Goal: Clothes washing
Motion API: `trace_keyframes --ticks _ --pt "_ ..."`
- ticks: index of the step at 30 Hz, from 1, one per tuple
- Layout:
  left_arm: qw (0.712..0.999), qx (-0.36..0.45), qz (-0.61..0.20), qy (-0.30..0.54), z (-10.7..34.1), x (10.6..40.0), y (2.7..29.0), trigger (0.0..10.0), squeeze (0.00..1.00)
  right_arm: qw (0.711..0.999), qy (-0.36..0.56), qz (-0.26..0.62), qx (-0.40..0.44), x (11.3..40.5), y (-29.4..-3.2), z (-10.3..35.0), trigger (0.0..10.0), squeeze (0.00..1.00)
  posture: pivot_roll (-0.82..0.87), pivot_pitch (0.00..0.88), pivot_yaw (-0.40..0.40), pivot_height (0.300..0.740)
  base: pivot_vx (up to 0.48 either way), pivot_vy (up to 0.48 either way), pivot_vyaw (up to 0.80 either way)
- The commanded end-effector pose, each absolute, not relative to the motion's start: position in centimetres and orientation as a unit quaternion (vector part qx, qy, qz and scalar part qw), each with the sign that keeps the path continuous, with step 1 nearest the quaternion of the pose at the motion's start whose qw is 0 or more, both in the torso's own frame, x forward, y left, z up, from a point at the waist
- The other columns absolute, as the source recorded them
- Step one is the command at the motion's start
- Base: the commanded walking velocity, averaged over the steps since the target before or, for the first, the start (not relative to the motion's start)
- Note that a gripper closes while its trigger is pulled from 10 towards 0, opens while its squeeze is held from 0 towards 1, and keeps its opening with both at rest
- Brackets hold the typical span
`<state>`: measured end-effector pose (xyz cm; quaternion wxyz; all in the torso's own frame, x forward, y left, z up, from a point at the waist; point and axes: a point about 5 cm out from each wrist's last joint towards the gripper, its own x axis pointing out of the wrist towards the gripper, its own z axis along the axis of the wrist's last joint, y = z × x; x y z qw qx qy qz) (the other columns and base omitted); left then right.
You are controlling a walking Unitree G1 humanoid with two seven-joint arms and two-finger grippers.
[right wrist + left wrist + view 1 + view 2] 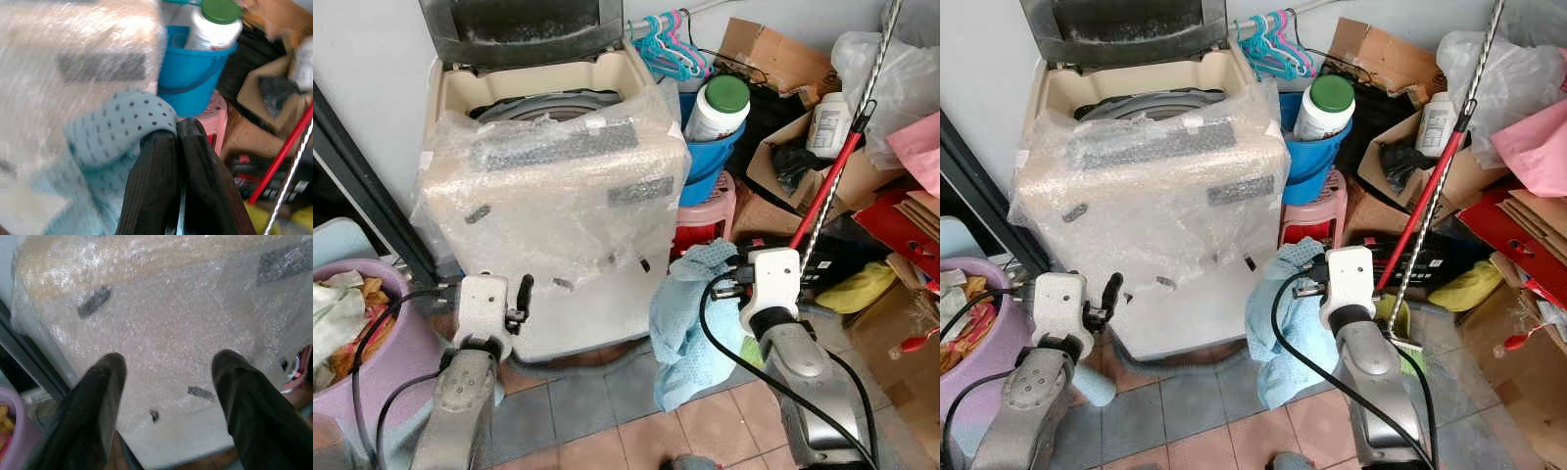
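While right claw (175, 134) pinches blue cloth (690, 333), left claw (166, 382) spread (bubble-wrapped washer (548, 186) ahead), blue bucket (710, 157) beside

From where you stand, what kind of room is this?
Likely a cluttered home laundry or utility corner: a top-loading washing machine wrapped in bubble wrap with its lid up, a purple basket of clothes, and a blue bucket holding a green-capped bottle.

Jaws pinched on blue dotted cloth (124, 129), blue bucket (188, 73), green-capped bottle (212, 24)
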<state>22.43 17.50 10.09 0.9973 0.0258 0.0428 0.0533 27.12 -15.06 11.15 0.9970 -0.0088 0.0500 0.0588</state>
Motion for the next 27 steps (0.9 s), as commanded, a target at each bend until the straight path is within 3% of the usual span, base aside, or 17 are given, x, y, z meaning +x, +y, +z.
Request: trace_keyframes --ticks 1,6,23,27 --pt "0.997 0.021 0.07 -0.006 12.7 22.6 17.5 10.0 0.0 0.997 0.005 0.071 0.007 28.1 -14.7 13.9 10.0 0.0 0.0 0.015 0.002 0.74 0.0 0.0 0.0" --pt "0.994 0.051 0.101 0.009 12.5 22.9 17.9 10.0 0.0 0.997 0.002 0.07 0.024 28.2 -15.5 14.0 10.0 0.0 0.0 0.017 0.004 0.74 0.0 0.0 0.0" --pt "0.994 0.036 0.1 0.025 13.0 22.4 17.9 10.0 0.0 0.99 -0.054 0.128 0.004 29.1 -14.6 16.8 10.0 0.0 0.0 0.019 0.014 0.74 0.0 0.0 0.77" --pt "0.994 0.036 0.098 0.024 13.0 22.4 17.9 10.0 0.0 0.989 -0.059 0.135 0.006 29.1 -14.2 17.1 10.0 0.0 0.0 0.016 0.015 0.74 0.282 0.0 0.38"
